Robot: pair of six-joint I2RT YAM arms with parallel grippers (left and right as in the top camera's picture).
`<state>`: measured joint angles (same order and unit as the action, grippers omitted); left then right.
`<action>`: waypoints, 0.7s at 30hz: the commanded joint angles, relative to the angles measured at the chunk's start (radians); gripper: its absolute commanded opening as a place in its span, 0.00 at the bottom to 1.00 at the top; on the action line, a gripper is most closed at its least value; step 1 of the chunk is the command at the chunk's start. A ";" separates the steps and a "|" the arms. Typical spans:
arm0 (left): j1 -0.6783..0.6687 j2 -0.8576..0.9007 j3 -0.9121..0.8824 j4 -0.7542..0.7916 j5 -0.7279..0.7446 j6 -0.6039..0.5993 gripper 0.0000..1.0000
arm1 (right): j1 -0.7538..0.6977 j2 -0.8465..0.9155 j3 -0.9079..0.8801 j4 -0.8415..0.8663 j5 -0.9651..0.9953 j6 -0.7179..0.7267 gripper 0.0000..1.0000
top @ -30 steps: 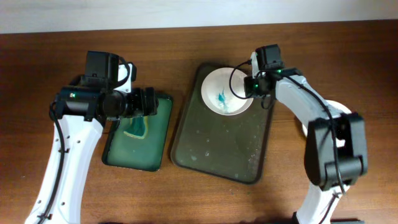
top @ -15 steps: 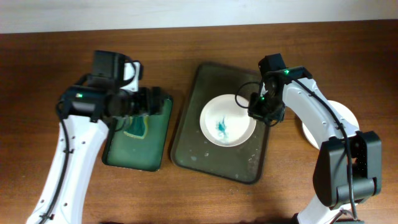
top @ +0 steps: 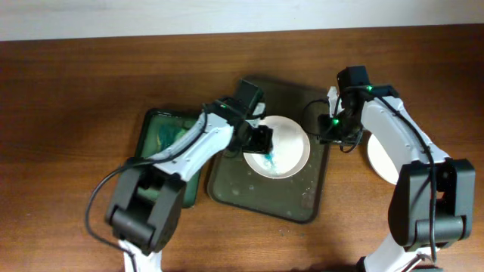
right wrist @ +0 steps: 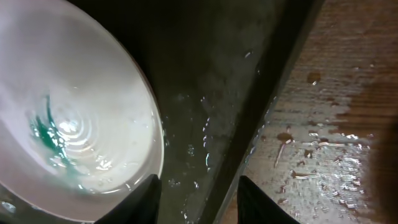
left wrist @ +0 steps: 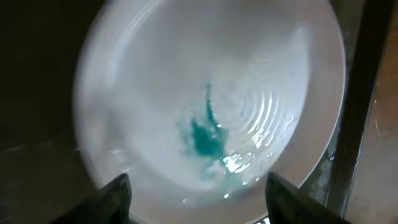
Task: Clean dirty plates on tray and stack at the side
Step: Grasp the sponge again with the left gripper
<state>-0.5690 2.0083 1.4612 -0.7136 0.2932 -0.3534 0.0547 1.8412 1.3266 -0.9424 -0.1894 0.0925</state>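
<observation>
A white plate [top: 281, 151] with a teal smear [left wrist: 205, 138] lies in the middle of the dark olive tray [top: 257, 189]. My left gripper [top: 261, 141] hovers over the plate's left part. In the left wrist view this gripper [left wrist: 202, 202] is open, and the wet plate [left wrist: 155, 74] fills the frame below it. My right gripper [top: 330, 130] hangs over the tray's right rim. It [right wrist: 202, 202] is open with nothing in it, and the plate [right wrist: 81, 112] lies just left of its left finger. A second white plate [top: 382, 159] rests on the table to the right, partly under the right arm.
A narrower bright green tray [top: 162, 162] lies left of the big tray, under my left arm, with a pale green thing [top: 161, 136] in it. Water drops dot the tray floor [right wrist: 211, 93] and the wood [right wrist: 323, 143] to its right.
The right gripper pulled the plate from the tray's far corner toward the middle, let go and moved right to the rim. The left arm swung from the green tray over the plate.
</observation>
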 commanded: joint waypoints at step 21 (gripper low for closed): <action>0.321 -0.011 0.117 -0.420 -0.447 0.131 0.84 | 0.011 0.099 -0.162 0.237 -0.053 0.056 0.04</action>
<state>-0.2867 1.9579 1.6661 -1.1652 -0.0582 -0.2340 0.0658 1.9327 1.1736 -0.6914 -0.3626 0.0708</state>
